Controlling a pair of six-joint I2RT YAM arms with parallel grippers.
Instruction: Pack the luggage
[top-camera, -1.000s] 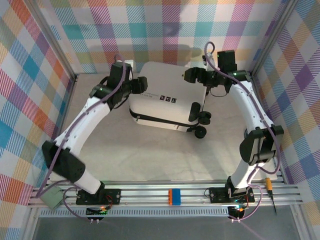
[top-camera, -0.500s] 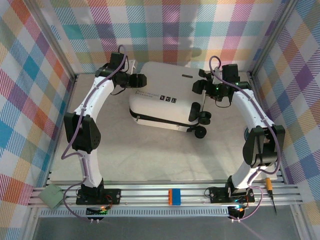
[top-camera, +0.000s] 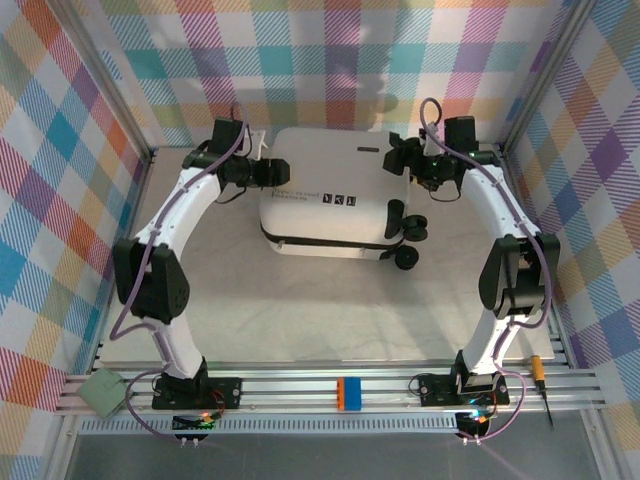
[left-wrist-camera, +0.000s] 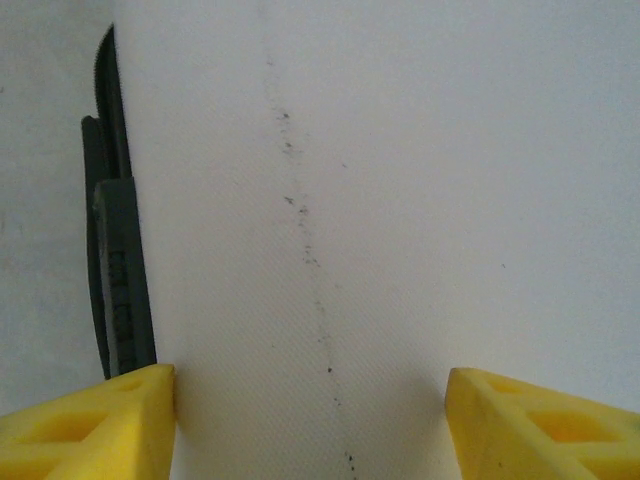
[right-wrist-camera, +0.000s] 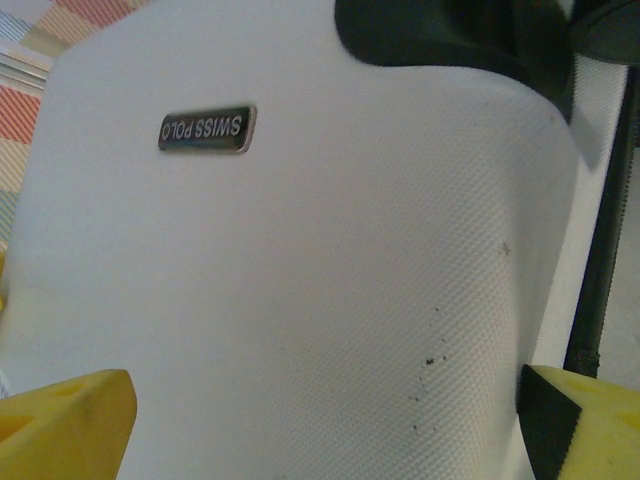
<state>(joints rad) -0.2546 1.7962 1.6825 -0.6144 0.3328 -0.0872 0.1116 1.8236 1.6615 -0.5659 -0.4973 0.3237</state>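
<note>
Beside the luggage (top-camera: 330, 195), left arm (top-camera: 185, 205) and right arm (top-camera: 497, 205) bend inward, jaws wide apart, empty.

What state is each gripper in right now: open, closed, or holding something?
Left gripper: open, holding nothing.
Right gripper: open, holding nothing.

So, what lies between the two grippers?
The white luggage lies on the table between the left gripper and the right gripper, as the top external view shows.
</note>
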